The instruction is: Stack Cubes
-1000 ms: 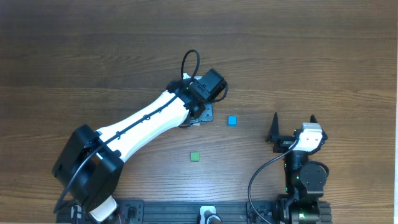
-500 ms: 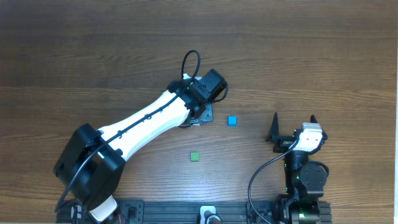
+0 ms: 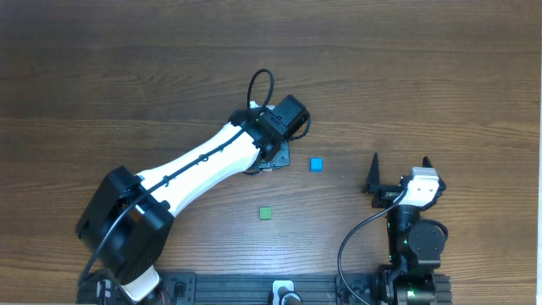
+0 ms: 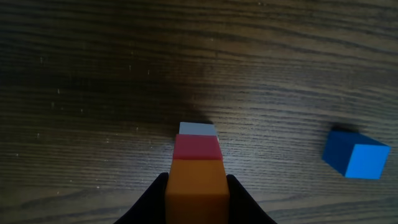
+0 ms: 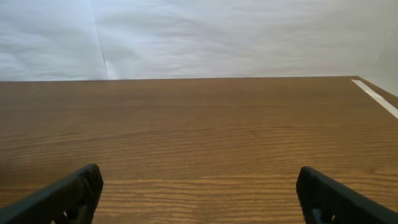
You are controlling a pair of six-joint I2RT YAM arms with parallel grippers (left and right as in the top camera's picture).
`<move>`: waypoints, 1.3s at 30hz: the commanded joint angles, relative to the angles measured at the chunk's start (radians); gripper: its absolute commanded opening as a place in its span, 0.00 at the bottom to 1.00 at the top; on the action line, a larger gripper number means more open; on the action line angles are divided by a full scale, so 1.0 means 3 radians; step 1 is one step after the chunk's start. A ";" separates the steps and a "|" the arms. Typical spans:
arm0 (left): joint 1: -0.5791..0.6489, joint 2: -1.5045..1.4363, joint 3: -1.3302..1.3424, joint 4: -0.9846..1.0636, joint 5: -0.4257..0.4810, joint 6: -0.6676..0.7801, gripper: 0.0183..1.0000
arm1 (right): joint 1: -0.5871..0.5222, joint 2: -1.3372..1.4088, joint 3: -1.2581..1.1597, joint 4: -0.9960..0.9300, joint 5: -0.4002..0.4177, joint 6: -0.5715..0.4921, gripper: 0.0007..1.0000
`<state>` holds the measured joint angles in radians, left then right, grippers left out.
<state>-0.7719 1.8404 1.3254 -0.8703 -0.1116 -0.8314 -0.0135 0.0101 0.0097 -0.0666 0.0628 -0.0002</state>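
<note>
In the left wrist view an orange cube (image 4: 196, 180) sits on a red cube (image 4: 197, 147), which rests on a grey cube (image 4: 198, 129) on the wooden table. My left gripper (image 4: 196, 199) is shut on the orange cube, one finger pressed to each side. From above, the left gripper (image 3: 275, 155) is near the table's middle and covers this stack. A blue cube (image 3: 316, 163) lies just to its right, also seen as the blue cube (image 4: 356, 154) from the wrist. A green cube (image 3: 265, 213) lies nearer the front. My right gripper (image 3: 399, 169) stands open at the front right, holding nothing (image 5: 199, 205).
The wooden table (image 3: 127, 68) has free room at the back and on both sides. A white wall (image 5: 217, 37) stands behind the table's far edge in the right wrist view. A strip of pale tape (image 5: 376, 96) runs along one table corner.
</note>
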 commanded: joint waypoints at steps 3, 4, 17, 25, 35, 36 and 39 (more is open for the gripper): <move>0.0018 0.0071 0.0008 0.0000 -0.0046 -0.0036 0.18 | -0.0018 -0.0003 -0.0014 -0.0006 0.0042 0.0022 0.99; 0.0018 0.0071 0.0008 0.0000 -0.0046 -0.0036 0.19 | -0.0018 -0.0003 -0.0014 -0.0006 0.0042 0.0022 0.99; 0.0018 0.0071 0.0009 0.0027 -0.0065 -0.0037 0.24 | -0.0018 -0.0003 -0.0014 -0.0006 0.0042 0.0022 0.99; 0.0018 0.0071 0.0009 0.0028 -0.0108 -0.0051 0.27 | -0.0018 -0.0003 -0.0014 -0.0006 0.0042 0.0022 0.99; 0.0018 0.0071 0.0009 0.0038 -0.0108 -0.0050 0.30 | -0.0018 -0.0003 -0.0014 -0.0006 0.0042 0.0022 0.99; 0.0018 0.0071 0.0009 0.0038 -0.0108 -0.0050 0.31 | -0.0018 -0.0003 -0.0014 -0.0006 0.0042 0.0022 0.99; 0.0018 0.0071 0.0008 0.0039 -0.0108 -0.0050 0.33 | -0.0018 -0.0003 -0.0014 -0.0006 0.0042 0.0022 0.99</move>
<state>-0.7719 1.8442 1.3254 -0.8623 -0.1249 -0.8352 -0.0135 0.0101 0.0097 -0.0666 0.0628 0.0010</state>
